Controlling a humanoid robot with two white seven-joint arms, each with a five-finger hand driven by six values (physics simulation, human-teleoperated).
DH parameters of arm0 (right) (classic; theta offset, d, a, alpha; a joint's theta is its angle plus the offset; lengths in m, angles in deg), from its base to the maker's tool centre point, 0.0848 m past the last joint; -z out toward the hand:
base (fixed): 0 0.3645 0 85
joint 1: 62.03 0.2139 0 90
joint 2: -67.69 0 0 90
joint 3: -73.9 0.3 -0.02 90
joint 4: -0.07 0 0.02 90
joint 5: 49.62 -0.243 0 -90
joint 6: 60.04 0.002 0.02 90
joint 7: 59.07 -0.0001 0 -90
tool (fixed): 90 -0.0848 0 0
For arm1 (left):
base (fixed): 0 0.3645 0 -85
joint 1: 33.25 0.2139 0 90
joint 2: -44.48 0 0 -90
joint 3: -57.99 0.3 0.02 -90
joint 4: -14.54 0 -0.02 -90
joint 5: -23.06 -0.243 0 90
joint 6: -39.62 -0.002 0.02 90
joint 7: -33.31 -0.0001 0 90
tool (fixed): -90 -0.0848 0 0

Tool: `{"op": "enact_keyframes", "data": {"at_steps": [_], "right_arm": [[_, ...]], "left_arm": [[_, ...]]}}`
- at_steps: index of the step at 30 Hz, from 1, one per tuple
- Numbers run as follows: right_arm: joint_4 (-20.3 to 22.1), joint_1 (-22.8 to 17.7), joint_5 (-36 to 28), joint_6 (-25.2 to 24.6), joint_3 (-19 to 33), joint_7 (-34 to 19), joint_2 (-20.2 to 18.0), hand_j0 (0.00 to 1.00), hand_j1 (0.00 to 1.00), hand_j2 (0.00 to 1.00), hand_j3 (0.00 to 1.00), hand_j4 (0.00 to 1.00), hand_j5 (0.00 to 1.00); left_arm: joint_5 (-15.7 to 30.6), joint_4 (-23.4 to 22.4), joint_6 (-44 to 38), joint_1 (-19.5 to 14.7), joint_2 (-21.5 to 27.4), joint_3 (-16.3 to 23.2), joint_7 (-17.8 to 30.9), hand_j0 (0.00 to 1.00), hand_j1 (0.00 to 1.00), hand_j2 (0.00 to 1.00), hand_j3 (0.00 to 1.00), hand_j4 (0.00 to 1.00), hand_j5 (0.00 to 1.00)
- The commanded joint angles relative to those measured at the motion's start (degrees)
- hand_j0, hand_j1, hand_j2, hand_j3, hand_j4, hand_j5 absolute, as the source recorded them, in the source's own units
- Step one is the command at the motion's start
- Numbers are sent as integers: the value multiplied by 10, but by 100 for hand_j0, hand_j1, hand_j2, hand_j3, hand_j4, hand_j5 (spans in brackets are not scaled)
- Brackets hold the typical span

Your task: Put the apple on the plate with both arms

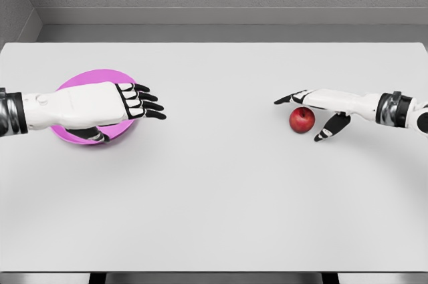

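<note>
Head view: right robot hand (319, 111) open around apple (302, 119).

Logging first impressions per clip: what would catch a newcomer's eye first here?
The red apple at right on the white table, framed by the right hand with its fingers spread. At left, a pink plate lies mostly hidden beneath the left hand.

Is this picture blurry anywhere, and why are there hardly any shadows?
Head view: sharp throughout, with no blur or glare; the light is soft and even, so the apple, the plate and both hands cast only faint shadows on the white table.
</note>
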Motion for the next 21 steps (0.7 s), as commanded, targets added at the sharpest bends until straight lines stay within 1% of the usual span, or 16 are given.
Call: {"op": "enact_keyframes", "data": {"at_steps": [1,4,5,7,10,13,16,18,21], "right_arm": [[-7,0,-3,-1,0,0,1,100,100,100,100,100,100],[-7,1,-3,-1,1,0,2,100,100,100,100,100,100],[-8,1,-3,-1,1,0,2,98,98,98,98,98,98],[-8,2,-4,-1,2,0,2,89,89,89,89,89,89],[-8,3,-5,-1,2,0,2,81,81,81,81,81,81],[-7,4,-6,-1,2,0,5,76,76,76,76,76,76],[-7,4,-6,-1,1,0,9,76,76,76,76,76,76],[-7,3,-6,-1,1,0,10,71,71,71,71,71,71],[-7,3,-6,-1,1,0,10,67,67,67,67,67,67]], "left_arm": [[3,0,-1,0,1,0,0,100,100,100,100,100,100],[3,0,-1,0,1,0,0,100,100,100,100,100,100],[3,0,-1,0,2,0,0,100,100,100,100,100,100],[3,0,-1,0,1,0,0,100,100,100,100,100,100],[3,0,-1,0,2,-1,0,100,100,100,100,100,100],[3,0,-1,0,2,-1,0,100,100,100,100,100,100],[3,0,-1,-1,2,-1,0,100,100,100,100,100,100],[3,0,-1,-1,2,-1,0,100,100,100,100,100,100],[3,0,-1,-1,2,-1,0,100,100,100,100,100,100]]}}
